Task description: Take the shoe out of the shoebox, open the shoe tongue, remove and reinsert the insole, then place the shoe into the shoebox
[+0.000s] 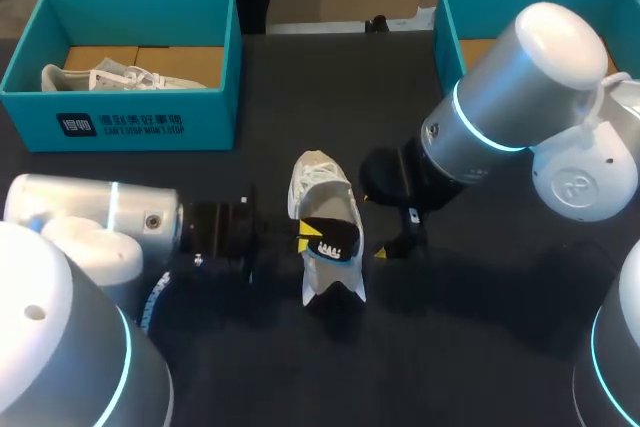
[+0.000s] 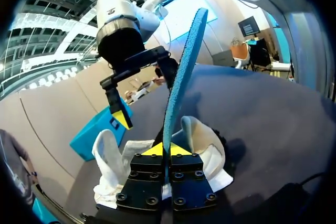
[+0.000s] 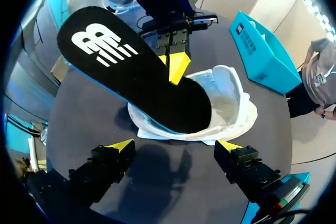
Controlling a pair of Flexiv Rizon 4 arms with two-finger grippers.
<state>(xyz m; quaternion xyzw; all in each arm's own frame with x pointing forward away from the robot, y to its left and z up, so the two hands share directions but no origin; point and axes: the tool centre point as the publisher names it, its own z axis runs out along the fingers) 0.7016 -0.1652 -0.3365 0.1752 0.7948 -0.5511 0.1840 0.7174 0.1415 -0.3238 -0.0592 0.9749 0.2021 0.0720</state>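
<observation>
**While the insole is out of the shoe: we're sitting in the remove/reinsert bit**

Since the left gripper [image 2: 167, 151] is pinching the insole [image 2: 185, 66] by its edge, with both yellow tips pressing on it from either side, I'm calling this the insole step. It's holding the insole edge-on, sticking out ahead of the fingers. One end is hanging right over the opening of the shoe [image 1: 318, 173]. I can't tell whether that end is touching inside the shoe or just hovering above it.

The shoe is lying on the table [image 1: 480, 347] between the two arms, well apart from both boxes, and its opening is gaping wide. The right gripper [image 3: 175, 146] is hanging just beside the shoe with its fingers spread wide, gripping nothing.

Further out, the left box [image 1: 120, 125] is sitting at the back with a second shoe [image 1: 110, 77] in it. The right box [image 1: 450, 17] is hiding partly behind the right arm.

My guess is the pulling-out part is basically done and the reinsert is coming up. That's calling for the left arm tipping the insole flat and feeding one end down into the opening. The right gripper is probably going to be pinning the shoe while that happens, since the shoe is looking soft and likely to slide. Boxing it up is waiting until after that.
</observation>
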